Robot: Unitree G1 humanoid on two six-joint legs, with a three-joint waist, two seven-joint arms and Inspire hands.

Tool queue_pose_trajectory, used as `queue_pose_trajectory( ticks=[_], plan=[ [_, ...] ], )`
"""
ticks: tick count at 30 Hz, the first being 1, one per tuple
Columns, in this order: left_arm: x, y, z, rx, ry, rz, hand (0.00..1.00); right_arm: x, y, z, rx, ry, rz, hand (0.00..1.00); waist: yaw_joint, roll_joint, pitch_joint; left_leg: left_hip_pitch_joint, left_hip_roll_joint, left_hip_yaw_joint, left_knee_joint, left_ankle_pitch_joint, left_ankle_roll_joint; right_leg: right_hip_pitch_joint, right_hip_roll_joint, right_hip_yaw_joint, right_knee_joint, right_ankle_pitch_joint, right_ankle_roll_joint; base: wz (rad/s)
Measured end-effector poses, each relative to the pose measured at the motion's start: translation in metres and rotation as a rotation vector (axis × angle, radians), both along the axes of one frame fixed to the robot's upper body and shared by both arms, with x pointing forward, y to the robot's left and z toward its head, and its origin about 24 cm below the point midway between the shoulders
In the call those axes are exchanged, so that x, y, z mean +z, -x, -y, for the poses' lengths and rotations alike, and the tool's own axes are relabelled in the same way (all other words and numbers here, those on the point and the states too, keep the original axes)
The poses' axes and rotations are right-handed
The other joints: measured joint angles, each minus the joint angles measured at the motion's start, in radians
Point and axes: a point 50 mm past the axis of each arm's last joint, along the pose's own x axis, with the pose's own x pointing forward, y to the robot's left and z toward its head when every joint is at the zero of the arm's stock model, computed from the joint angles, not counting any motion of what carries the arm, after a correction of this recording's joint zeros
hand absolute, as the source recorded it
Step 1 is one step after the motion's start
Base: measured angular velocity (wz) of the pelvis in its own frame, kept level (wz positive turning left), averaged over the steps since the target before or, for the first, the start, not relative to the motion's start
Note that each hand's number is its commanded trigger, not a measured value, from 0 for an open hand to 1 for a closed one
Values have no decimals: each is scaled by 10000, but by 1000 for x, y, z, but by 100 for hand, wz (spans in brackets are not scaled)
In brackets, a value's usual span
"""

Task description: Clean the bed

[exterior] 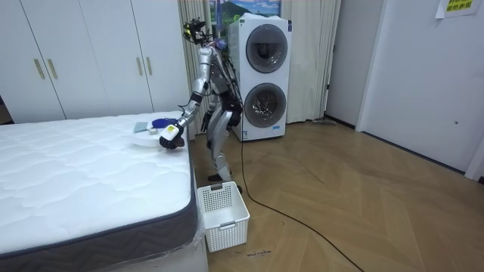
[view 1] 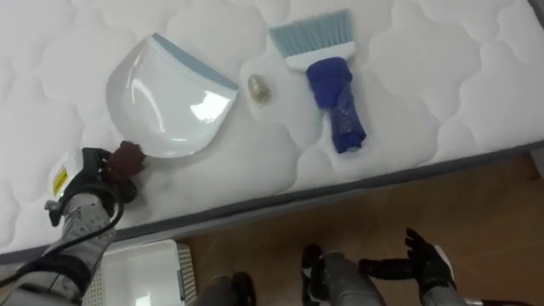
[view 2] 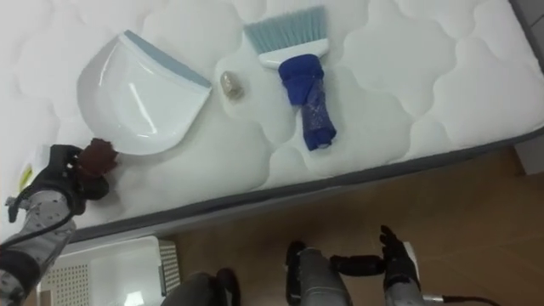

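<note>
Both eye views looked steeply down from the robot's head, close above the bed [view 1: 459, 76] — the room view faced that same bed from farther off.

Reads white all over the mattress [view 1: 442, 76], quilted in wavy, cloud-like stitching, with a dark grey band along its side. Glossy white on the dustpan [view 1: 166, 102], edged with a pale blue strip at the lip and ending in a dark reddish-brown handle. Pale blue bristles, white head and deep blue handle on the brush [view 1: 327, 76]. Dull yellowish tan on the small lump [view 1: 258, 87]. Black on the left hand [view 1: 93, 174] and the right hand [view 1: 429, 259]. Warm brown herringbone across the wooden floor [exterior: 363, 196]; white lattice on the basket [exterior: 223, 215].
</note>
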Motion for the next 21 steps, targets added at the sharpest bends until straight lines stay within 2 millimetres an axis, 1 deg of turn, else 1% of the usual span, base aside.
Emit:
queue_pose_trajectory(
  ticks=[2, 4, 6, 9, 10, 11, 12, 14, 16, 18, 21],
  plan=[
    [-3, 4, 0, -92, -206, -84, 100, 3, -4, 4, -332, 95, 182, 0, 92, 21, -17, 119, -88, 61, -119, 18, 15, 11, -72, 57, 50, 9, 15, -2],
    [-3, 4, 1, -199, -297, -86, 100, 6, -9, 6, -533, 144, 373, 0, 84, 18, -17, 169, -172, 127, -278, 131, 58, 8, -197, 45, 48, 0, 31, 11],
    [-3, 4, 2, -348, -428, -91, 100, 10, -15, 5, -596, 203, 593, 0, 127, 15, -20, 186, -154, 224, -287, 152, 71, 10, -223, 50, 49, -1, 33, 4],
    [-4, 5, 2, -513, -565, -134, 100, 17, -25, 5, -773, 315, 1051, 0, 60, -16, -35, 221, -180, 462, -439, 288, 164, 13, -343, 57, 23, -26, 87, 10],
    [-5, 7, 2, -504, -570, -164, 100, 19, -28, 5, -880, 330, 1227, 0, 75, -69, -42, 274, -189, 510, -453, 300, 180, 39, -349, 105, 27, -13, 109, -8],
    [-9, 12, 1, -470, -670, -262, 100, 21, -30, 3, -1026, 373, 1379, 0, 110, -163, -95, 346, -195, 592, -473, 314, 193, 50, -330, 213, 25, -4, 124, -14],
    [-10, 14, 0, -497, -791, -326, 100, 23, -32, 2, -1076, 421, 1471, 0, 113, -209, -120, 384, -203, 615, -502, 317, 195, 62, -328, 248, 15, -1, 130, -12],
    [-13, 17, 1, -746, -1091, -501, 100, 30, -39, -2, -939, 883, 1927, 0, 90, -296, -127, 480, -234, 568, -683, 379, 206, 181, -284, 266, -202, 76, 211, 2],
    [-13, 17, 2, -947, -1298, -581, 100, 35, -44, -4, -727, 1272, 2182, 0, 51, -383, -164, 540, -278, 569, -854, 488, 245, 245, -289, 276, -358, 169, 260, 7],
    [-17, 22, 2, -986, -1341, -756, 100, 38, -47, -5, -559, 1770, 2277, 0, 44, -417, -163, 680, -277, 595, -1016, 546, 281, 385, -315, 268, -491, 250, 293, -1],
    [-24, 31, 3, -1128, -1451, -1085, 100, 39, -47, -3, -959, 2302, 2314, 0, 68, -437, -150, 824, -325, 714, -1143, 558, 318, 450, -337, 305, -540, 308, 328, -9]
  ],
)
